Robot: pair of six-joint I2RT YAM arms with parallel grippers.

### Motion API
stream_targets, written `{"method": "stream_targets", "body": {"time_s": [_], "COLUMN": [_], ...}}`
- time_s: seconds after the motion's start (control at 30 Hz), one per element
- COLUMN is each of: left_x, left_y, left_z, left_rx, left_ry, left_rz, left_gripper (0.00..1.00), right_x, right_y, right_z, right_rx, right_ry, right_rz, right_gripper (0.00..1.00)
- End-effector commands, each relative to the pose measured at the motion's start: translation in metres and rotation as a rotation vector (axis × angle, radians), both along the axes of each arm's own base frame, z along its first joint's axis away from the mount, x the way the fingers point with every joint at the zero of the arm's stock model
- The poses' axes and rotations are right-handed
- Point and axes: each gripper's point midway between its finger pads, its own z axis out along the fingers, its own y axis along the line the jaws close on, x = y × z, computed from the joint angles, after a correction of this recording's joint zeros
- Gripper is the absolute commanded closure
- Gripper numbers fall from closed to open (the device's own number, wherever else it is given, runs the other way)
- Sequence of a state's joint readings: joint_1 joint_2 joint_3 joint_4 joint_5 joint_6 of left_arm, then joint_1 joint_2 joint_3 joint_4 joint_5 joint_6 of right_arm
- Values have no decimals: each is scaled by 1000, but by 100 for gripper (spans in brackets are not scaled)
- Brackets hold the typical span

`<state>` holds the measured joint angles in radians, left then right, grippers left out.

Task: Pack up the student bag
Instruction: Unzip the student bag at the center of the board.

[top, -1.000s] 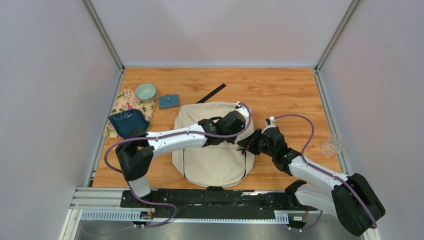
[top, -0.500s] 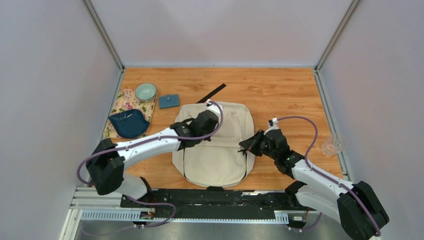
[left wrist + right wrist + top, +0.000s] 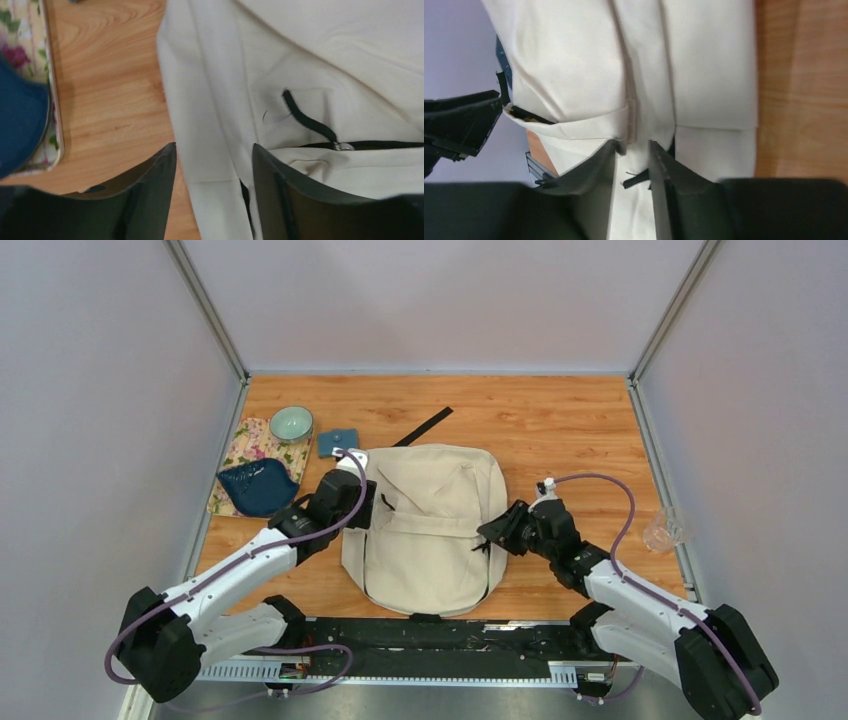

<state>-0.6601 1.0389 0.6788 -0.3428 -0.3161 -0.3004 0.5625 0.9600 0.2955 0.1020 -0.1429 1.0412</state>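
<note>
Top view: student bag lies flat mid-surface, with the left tool at its left edge and the right tool at its right.
Left wrist: jaws released, astride the bag's edge.
Right wrist: jaws narrowly parted over a seam; I cannot tell whether they grip it.

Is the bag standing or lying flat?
Lying flat: the bag spreads front-up across the table, its whole outline visible from above.

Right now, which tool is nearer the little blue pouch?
Left. The left tool sits near the blue pouch at the left edge of the bag; the right tool is at its right edge.
</note>
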Motion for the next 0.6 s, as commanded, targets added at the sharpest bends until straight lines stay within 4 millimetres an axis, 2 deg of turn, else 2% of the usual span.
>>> {"method": "stream_targets", "body": {"time_s": [0.0, 0.03, 0.07, 0.13, 0.33, 0.4, 0.57], "left_x": [-9, -10, -13, -15, -25, -29, -35], "left_y": [27, 29, 33, 37, 45, 41, 26], "left_z": [-12, -12, -17, -16, -30, -37, -47], "left_rx": [44, 39, 42, 17, -93, -157, -281], "left_ry": [16, 13, 24, 20, 57, 82, 131], "left_rz": [85, 90, 96, 114, 145, 135, 91], "left_gripper": [27, 25, 25, 25, 23, 23, 22], "right_x": [-1, -1, -5, -6, -20, -25, -35], "right_y": [-14, -16, -21, -27, -40, -41, -38], "right_z": [-3, 4, 1, 8, 8, 0, -4], "right_rx": [-95, -95, -115, -124, -108, -97, -58], "right_ry": [20, 1, 19, -8, -4, 15, 34], "right_rz": [-17, -23, -29, -49, -85, -87, -69], "right_gripper": [53, 48, 41, 37, 32, 32, 32]}}
